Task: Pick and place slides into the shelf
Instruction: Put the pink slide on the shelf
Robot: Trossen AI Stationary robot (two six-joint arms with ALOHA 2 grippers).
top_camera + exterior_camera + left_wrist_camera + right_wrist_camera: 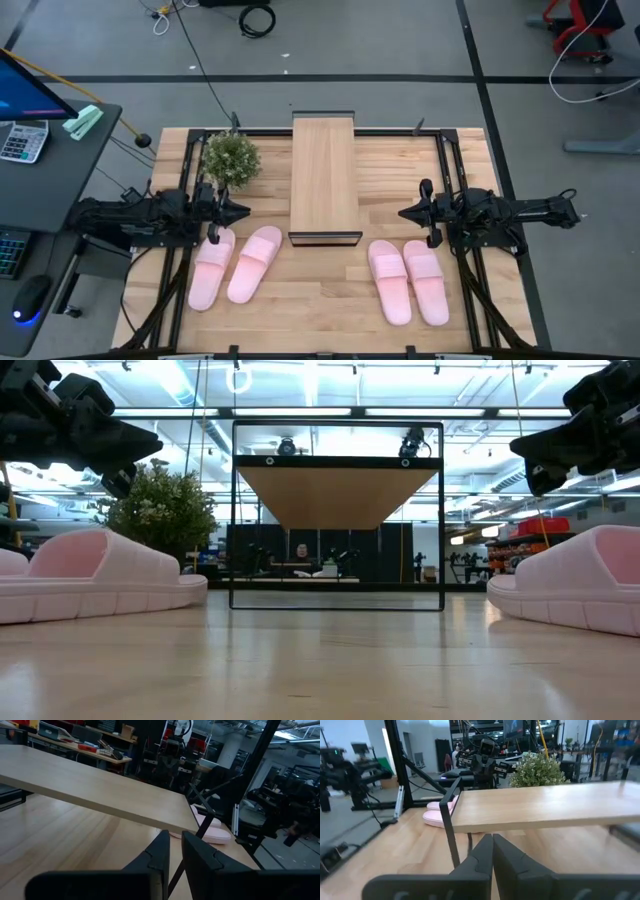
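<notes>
Slides (240,264) lie in two pairs on the table (330,310), long axes running roughly front to back, flanking the near end of the shelf (324,176), itself lengthwise front to back. Both arms reach level toward it; left hand (238,211) nearly shut, right hand (407,213) shut, both empty.

Four pale pink slides (250,262) are lying flat in two pairs on the counter (320,310), flanking the empty wood-topped, black-framed shelf (324,175) standing mid-counter.
</notes>
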